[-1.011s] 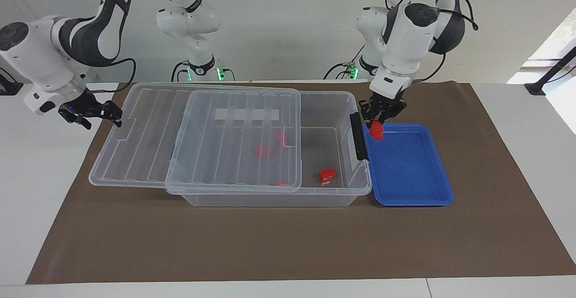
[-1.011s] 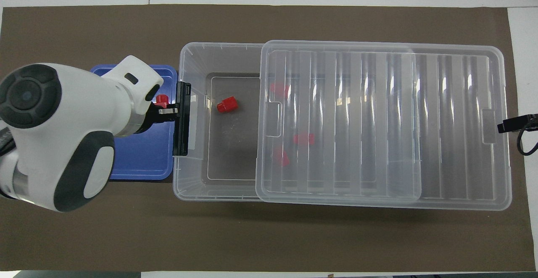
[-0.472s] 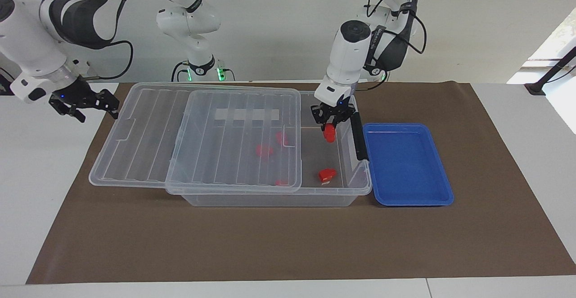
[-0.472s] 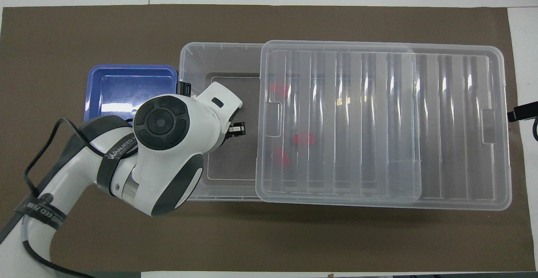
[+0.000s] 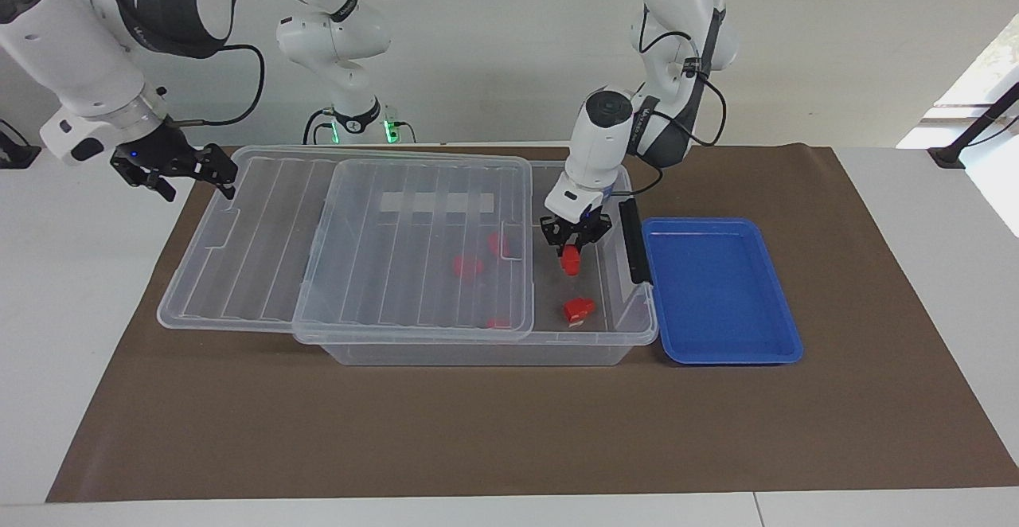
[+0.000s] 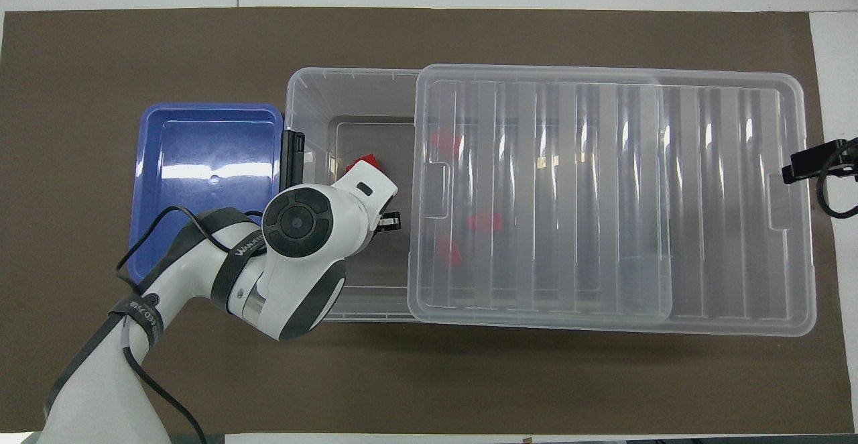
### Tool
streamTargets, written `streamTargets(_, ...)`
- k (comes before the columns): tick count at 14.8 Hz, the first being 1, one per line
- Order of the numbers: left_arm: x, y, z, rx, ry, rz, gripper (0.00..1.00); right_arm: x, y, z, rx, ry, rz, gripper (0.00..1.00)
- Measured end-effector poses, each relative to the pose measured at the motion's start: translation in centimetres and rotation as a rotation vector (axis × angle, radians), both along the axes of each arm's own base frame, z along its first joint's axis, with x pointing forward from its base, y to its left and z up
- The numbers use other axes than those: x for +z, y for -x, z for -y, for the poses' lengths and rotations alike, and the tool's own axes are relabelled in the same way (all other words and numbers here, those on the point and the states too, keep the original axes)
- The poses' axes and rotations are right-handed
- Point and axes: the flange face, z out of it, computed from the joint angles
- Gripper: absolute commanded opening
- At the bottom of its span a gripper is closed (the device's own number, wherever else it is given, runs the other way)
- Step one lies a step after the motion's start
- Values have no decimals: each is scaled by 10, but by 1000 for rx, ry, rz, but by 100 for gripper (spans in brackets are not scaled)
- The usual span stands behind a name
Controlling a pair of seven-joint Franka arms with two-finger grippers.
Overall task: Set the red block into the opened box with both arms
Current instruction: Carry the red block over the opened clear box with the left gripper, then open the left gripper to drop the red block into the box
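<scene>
1. Over the box [image 5: 629, 328], inside its uncovered end: left gripper [image 5: 575, 247], clamped on the red block [image 5: 570, 260], clear of the floor.
2. On the box floor below: a chunkier red piece [image 5: 579, 310].
3. Slid across the box toward the right arm's end: lid [image 5: 382, 256].
4. Beside that lid end: right gripper [image 5: 213, 169], fingers apart, holding nothing, waiting.
5. Just beside the box latch [image 5: 633, 240]: blue tray [image 5: 720, 292].

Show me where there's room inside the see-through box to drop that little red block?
Free: the box floor in the uncovered end, between the slid lid and the latch wall. The left gripper, shut on the red block, hangs there. One chunky red piece lies farther from the robots. Crowded: under the lid.
</scene>
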Motion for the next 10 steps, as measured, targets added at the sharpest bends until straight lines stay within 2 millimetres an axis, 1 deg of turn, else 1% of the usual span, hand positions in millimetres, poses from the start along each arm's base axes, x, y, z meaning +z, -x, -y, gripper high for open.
streamTargets(1,-4,1,2,-4,-2,-4,100,3,-1,-4,-10,1,3,100)
streamTargets(3,-5,3,6,-11,0,-2,100,6,-1,-6,-37,-7,2,100)
streamTargets(5,3,0,8,-10,9,11,100,6,-1,-6,-46,-20,-1,100)
streamTargets(7,17,-4,11,-8,24,32,100,5,-1,-7,-47,-25,-5,100)
streamTargets(8,28,-7,12,-5,29,39,100,5,-1,-7,-47,-26,-10,100)
streamTargets(10,61,-11,7,5,27,44,100,5,0,-7,-47,-27,-13,100)
